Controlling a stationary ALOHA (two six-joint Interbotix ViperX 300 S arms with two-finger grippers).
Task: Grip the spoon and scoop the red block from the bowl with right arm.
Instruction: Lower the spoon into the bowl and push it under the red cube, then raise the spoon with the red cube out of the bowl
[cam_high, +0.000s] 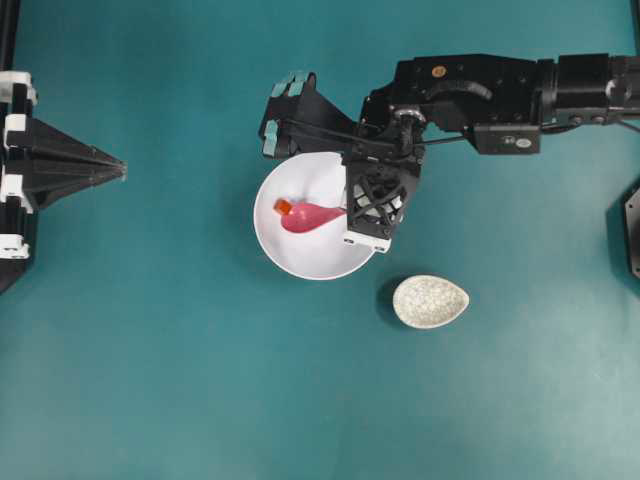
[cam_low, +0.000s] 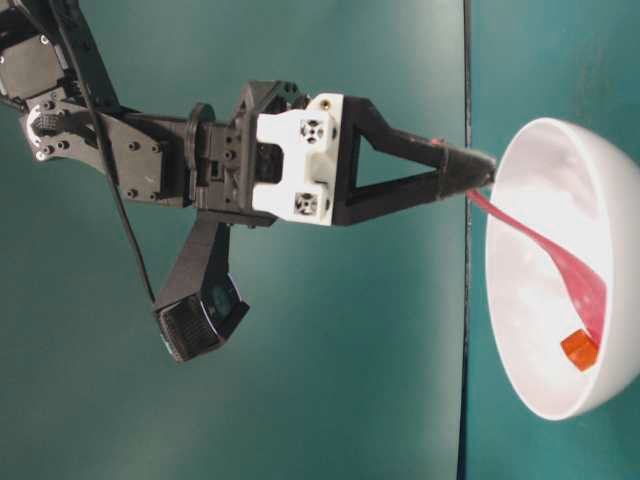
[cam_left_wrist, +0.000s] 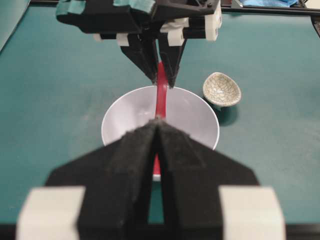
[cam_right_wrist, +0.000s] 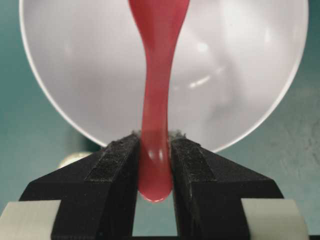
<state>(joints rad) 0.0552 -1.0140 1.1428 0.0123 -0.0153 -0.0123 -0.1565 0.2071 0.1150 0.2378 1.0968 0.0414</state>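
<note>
Spoon unmarked; bowl plain white

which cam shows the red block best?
Table-level: the red block sits unobstructed at the spoon tip inside the bowl. Overhead shows it small. Neither wrist view shows it.

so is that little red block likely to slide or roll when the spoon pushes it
Probably slide. The red block looks like a flat-faced cube, so rolling seems unlikely. The bowl looks glossy and curved, so the block may skid ahead of the spoon. It is tiny, likely light, and could flick away easily.
</note>
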